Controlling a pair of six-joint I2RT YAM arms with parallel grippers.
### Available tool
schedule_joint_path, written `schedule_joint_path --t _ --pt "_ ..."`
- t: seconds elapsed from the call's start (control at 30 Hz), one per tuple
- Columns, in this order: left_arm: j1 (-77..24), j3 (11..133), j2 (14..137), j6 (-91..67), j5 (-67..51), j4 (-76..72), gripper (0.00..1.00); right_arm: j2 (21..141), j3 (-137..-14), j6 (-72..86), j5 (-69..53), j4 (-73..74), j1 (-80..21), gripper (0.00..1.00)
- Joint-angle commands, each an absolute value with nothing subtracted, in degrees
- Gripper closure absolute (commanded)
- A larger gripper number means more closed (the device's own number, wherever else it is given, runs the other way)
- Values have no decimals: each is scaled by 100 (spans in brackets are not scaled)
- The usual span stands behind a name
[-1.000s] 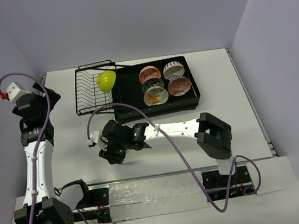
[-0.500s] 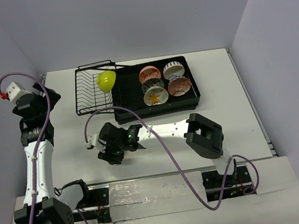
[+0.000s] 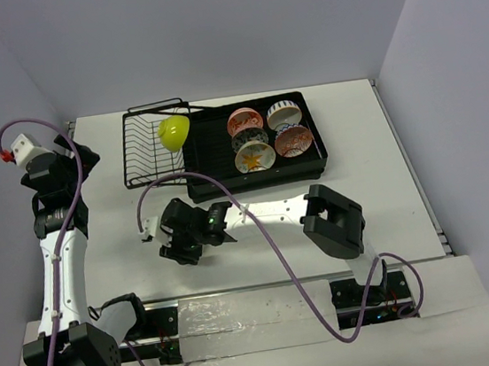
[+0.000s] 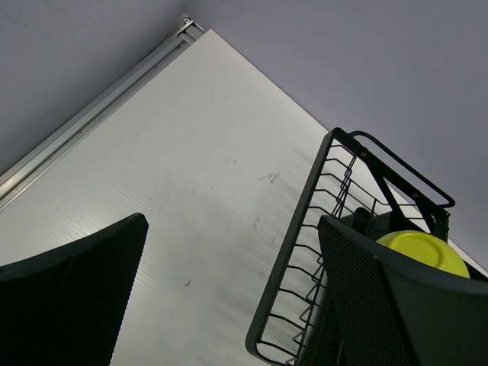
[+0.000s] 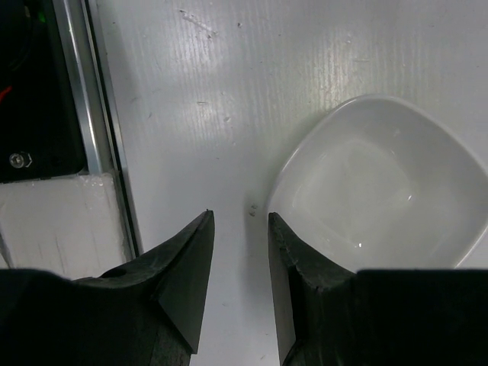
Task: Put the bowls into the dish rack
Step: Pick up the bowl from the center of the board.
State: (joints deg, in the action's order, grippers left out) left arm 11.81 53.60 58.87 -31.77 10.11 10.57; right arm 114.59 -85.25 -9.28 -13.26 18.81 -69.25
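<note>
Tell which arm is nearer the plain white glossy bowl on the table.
Right arm: its jaws hang beside the plain white glossy bowl, close to its rim. The left arm reaches toward the far-left corner of the table, well away.

From above, my right gripper (image 3: 174,252) covers the pale bowl (image 5: 381,191), so I cannot make it out there. At my right wrist, the frame's edge and my right finger (image 5: 305,305) cut off its right and lower rim. At my left wrist, my right finger hides the lower part of the lime green bowl (image 4: 423,248), and the dish rack (image 4: 301,259) runs out of frame.
</note>
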Motion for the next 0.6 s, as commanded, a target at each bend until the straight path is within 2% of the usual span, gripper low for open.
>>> schedule_joint_path --t 0.0,0.57 --pt "1213 5405 5915 -3173 888 853 1 11522 -8710 -1011 -1196 1784 -6847 58" --pt "1222 5423 5959 -3190 730 853 1 11865 -8815 -1002 -1055 1881 -6741 62"
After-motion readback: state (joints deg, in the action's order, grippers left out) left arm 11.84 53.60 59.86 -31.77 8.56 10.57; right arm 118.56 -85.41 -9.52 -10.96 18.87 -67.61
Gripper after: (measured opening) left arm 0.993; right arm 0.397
